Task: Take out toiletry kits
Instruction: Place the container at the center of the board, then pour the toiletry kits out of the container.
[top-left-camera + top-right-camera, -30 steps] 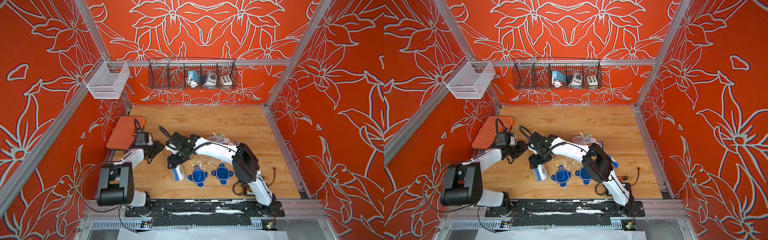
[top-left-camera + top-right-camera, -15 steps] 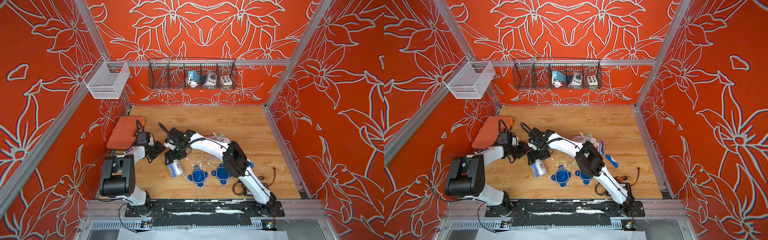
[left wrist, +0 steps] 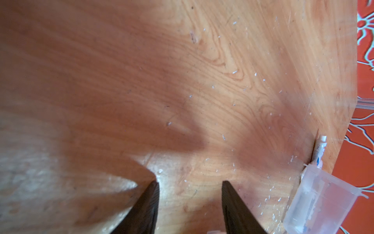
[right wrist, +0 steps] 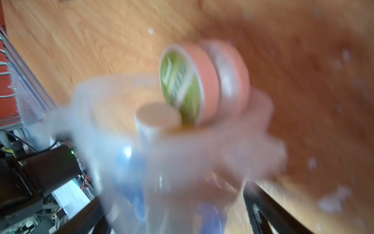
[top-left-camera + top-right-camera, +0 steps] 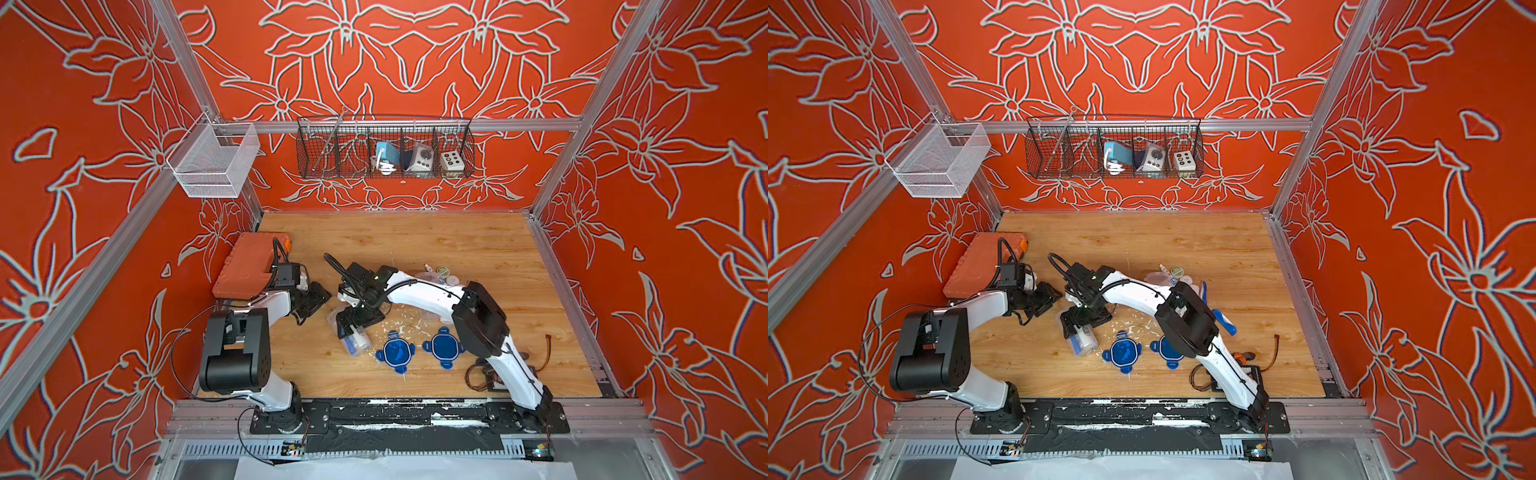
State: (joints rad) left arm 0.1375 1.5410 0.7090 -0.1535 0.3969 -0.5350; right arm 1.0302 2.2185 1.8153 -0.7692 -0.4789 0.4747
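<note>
A: What has changed over the last second?
B: The right arm's elbow has swung toward the left arm and part-way back. The clear tub (image 5: pixel 355 343) under the right gripper (image 5: pixel 352 326) has hardly shifted. The wrist view is smeared, so it is moving. I read this as shaking the contents toward the mouth.

A: Is it gripping?
B: The jaws stand wide, one on each side of the clear tub. The blur hides whether they press its walls, so I cannot tell. The left gripper (image 3: pixel 189 182) is parted over the bare table (image 3: pixel 182 81), holding nothing, and has shifted slightly toward the right arm.

A: What is in the tub?
B: It is tipped over, lid off. At its mouth are a green-and-white tin (image 4: pixel 182 85) on edge and a white bottle cap (image 4: pixel 157 115), with something blue deeper in. This kit seems mostly still inside.

A: And the other container?
B: The far tub (image 5: pixel 428 279) lies beyond the right arm and looks emptied. Its kit is loose beside it: a loose tin (image 5: pixel 444 271), a small tube (image 5: pixel 429 268) and a blue toothbrush (image 5: pixel 1225 325). Both blue lids (image 5: pixel 395 352) lie flat on the table
</note>
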